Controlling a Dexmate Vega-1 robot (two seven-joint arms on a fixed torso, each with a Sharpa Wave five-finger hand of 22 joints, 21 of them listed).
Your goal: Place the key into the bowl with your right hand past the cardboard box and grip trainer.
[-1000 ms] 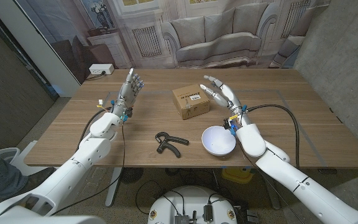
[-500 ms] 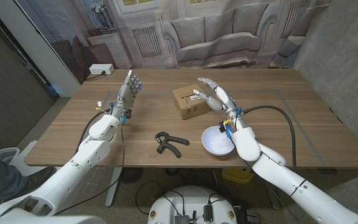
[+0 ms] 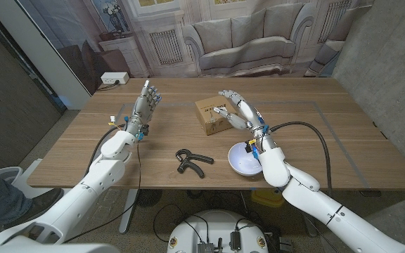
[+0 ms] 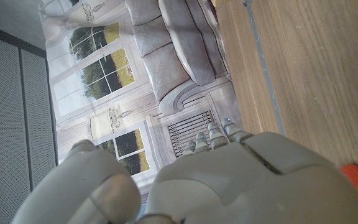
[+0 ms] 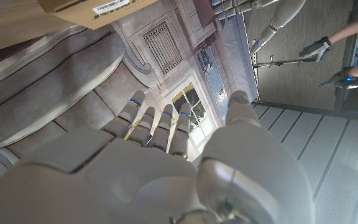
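Observation:
My right hand (image 3: pixel 236 111) hovers with fingers spread over the right part of the cardboard box (image 3: pixel 207 116), and I see nothing in it. The white bowl (image 3: pixel 243 163) sits on the table under my right wrist. Nearer the front edge, left of the bowl, lies the black grip trainer (image 3: pixel 190 162). I cannot make out the key. In the right wrist view the box (image 5: pixel 86 7) shows past the fingers of my right hand (image 5: pixel 135 168). My left hand (image 3: pixel 146 102) is held level at the table's left with fingers pointing to the far edge, holding nothing; its palm side shows in the left wrist view.
A white socket block (image 3: pixel 114 79) sits at the table's far left corner. Black cables trail from both wrists across the table (image 3: pixel 329 119). A person's gloved hands (image 5: pixel 328 59) show in the right wrist view, away from the table.
My right hand has moved left and a little nearer, from beside the box's right edge to over the box. The left arm has not moved.

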